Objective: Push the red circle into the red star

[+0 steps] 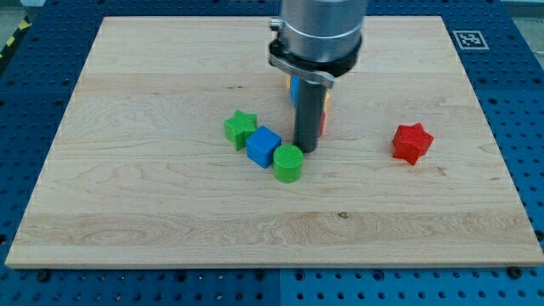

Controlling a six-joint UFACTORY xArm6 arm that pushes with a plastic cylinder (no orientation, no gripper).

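The red star (412,142) lies on the wooden board at the view's right. A red block (323,124), largely hidden behind my rod, shows as a sliver just right of it; I cannot make out its shape. My tip (304,150) rests on the board right next to that red sliver, to its lower left. The tip is just above and right of the green circle (288,163) and right of the blue cube (264,145). The red star is well to the right of the tip.
A green star (240,128) sits left of the blue cube, close to it. Behind the rod, slivers of a blue block (292,89) and a yellow block (325,101) show, mostly hidden. The wooden board (127,212) lies on a blue perforated table.
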